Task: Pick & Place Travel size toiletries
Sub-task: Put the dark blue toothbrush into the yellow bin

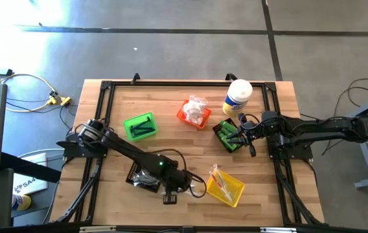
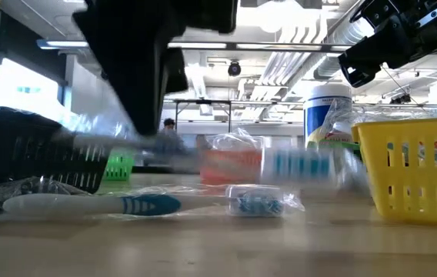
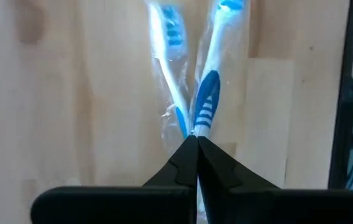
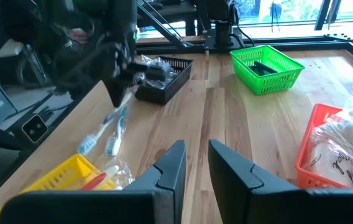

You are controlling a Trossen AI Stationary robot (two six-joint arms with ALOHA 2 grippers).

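Toothbrushes: two clear-wrapped, blue-and-white toothbrushes (image 3: 192, 81), one held in the air by the left end effector, the other lying at the near edge of the worktop (image 1: 171, 139), between the black bin (image 1: 146, 176) and the yellow bin (image 1: 226, 186); the wrist view shows them crossing in a narrow V.

Long axis: both handles run straight away from the left end effector (image 3: 196, 144), bristle heads at the far end, handle ends converging at its tips.

Left end effector: fingers pressed fully together, their tips meeting right at the wrapper where the two handles cross; it appears to pinch the wrapping there, with one brush caught and the other left on the worktop.

Nearer arm: the left one, directly over the toothbrushes; the yellow bin, already holding similar wrapped sticks, lies just beside them and looks the likely drop point.

Right end effector (image 4: 195, 163): fingers a narrow gap apart with nothing visible between them, held above the black bin with green items (image 1: 228, 136) on the right side of the worktop, well apart from the toothbrushes.

Other bins: a bright green bin (image 1: 140, 126) with dark pieces and an orange bin (image 1: 194, 114) with white packets sit farther back, a white-lidded canister (image 1: 237, 97) beside them.
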